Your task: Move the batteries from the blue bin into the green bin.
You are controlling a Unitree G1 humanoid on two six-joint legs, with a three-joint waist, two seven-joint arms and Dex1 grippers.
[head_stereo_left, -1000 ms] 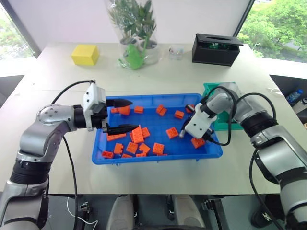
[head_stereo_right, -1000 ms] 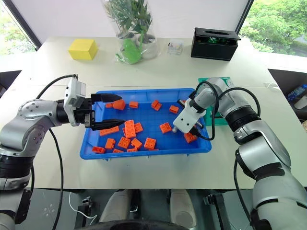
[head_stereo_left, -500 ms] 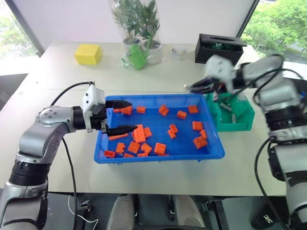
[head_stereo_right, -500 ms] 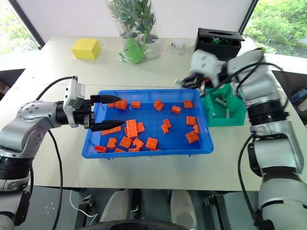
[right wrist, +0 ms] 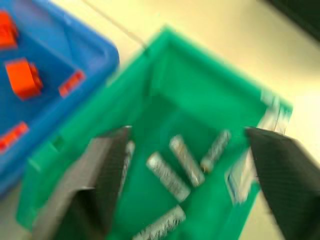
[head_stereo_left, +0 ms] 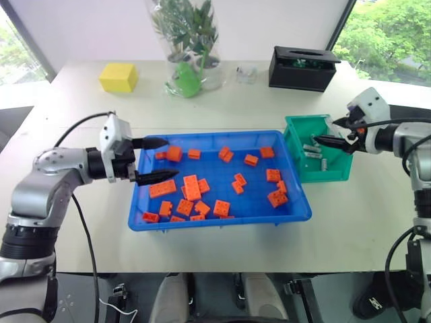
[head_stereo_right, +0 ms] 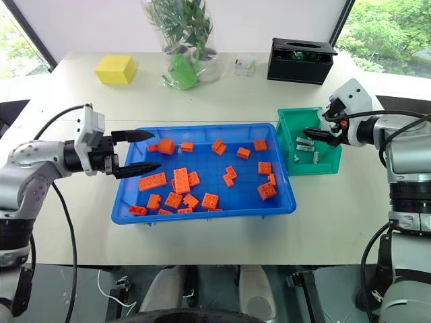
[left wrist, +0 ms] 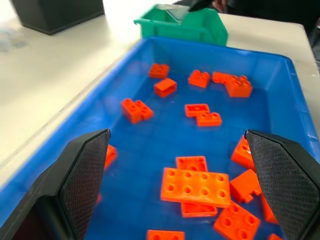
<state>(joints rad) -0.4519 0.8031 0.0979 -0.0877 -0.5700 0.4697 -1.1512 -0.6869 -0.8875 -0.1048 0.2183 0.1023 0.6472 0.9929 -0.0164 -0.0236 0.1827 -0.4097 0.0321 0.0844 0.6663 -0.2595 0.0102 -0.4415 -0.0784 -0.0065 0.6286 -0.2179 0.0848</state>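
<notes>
Batteries (right wrist: 170,172) lie in green bin (head_stereo_left: 335,171), mid-right; blue bin (head_stereo_left: 202,222) shows only orange bricks (head_stereo_left: 192,186). Left gripper (head_stereo_left: 153,160) and right gripper (head_stereo_left: 328,131) spread wide, empty; task looks nearly complete

The blue bin (head_stereo_left: 145,202) and the green bin (head_stereo_left: 337,171) are smooth moulded plastic with a slight gloss, and the orange bricks (head_stereo_left: 190,186) are glossy studded plastic. The batteries (right wrist: 167,176) have a dull silver metallic casing. The left gripper (left wrist: 175,192) has matt black fingers (left wrist: 87,170) with finely textured, mesh-like pads, and the counter (head_stereo_left: 222,108) is a smooth, matt, cream-coloured surface.
</notes>
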